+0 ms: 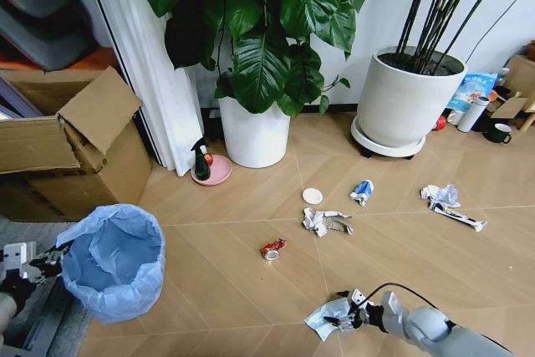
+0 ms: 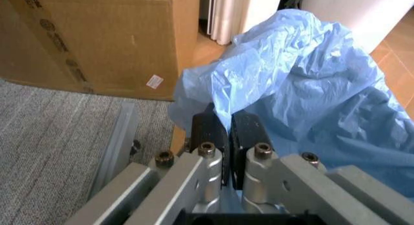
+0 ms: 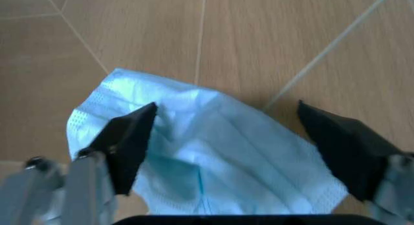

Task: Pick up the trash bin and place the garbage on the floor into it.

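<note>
Down at the lower left of the head view, I had the left claw (image 1: 57, 258) clamped on the rim of the trash bin (image 1: 115, 261); in the left wrist view its two black pads (image 2: 208, 133) were pressed together with the light-blue bag liner pinched between them. That bin stood on the floor (image 1: 217, 290) near a cardboard box (image 1: 71, 144), at the edge of a grey carpet (image 2: 52, 133).

On the other side, low in the head view, my right claw (image 1: 341, 315) sat spread wide over a pale-blue face mask (image 3: 207, 162) lying flat on the wood, one dark fingertip (image 3: 129, 137) over the mask and the other beside it, nothing gripped.

Farther out lay the rest of the garbage: a red-silver can (image 1: 272, 248), a crumpled paper wad (image 1: 326, 222), a white round lid (image 1: 313, 196), a blue-white wrapper (image 1: 362, 191) and another wad with a long wrapper (image 1: 451, 205), all well apart from the bin.
</note>
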